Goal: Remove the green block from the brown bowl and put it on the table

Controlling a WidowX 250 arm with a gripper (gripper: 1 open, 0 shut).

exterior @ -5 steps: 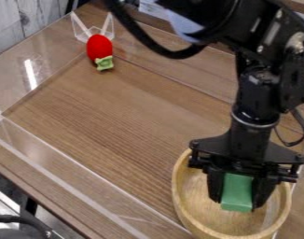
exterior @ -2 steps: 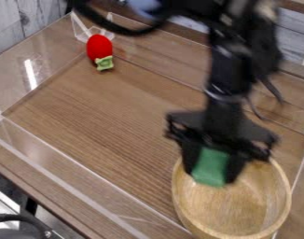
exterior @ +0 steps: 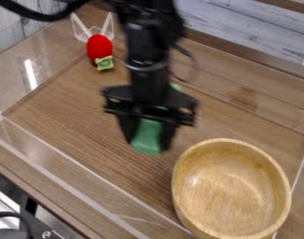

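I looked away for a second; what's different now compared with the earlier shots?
The pincer, shut on the green block, carried it out of the brown bowl and leftward over the table. The bowl now sits empty. Bowl and the red strawberry toy stayed put.

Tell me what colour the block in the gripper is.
Plain green. The block shows in the camera view, held in the gripper over the table.

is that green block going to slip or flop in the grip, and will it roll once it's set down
The green block looks rigid, keeping its straight bar shape in the gripper. Its matte faces probably resist slipping. With flat sides it should lie still on the table rather than roll.
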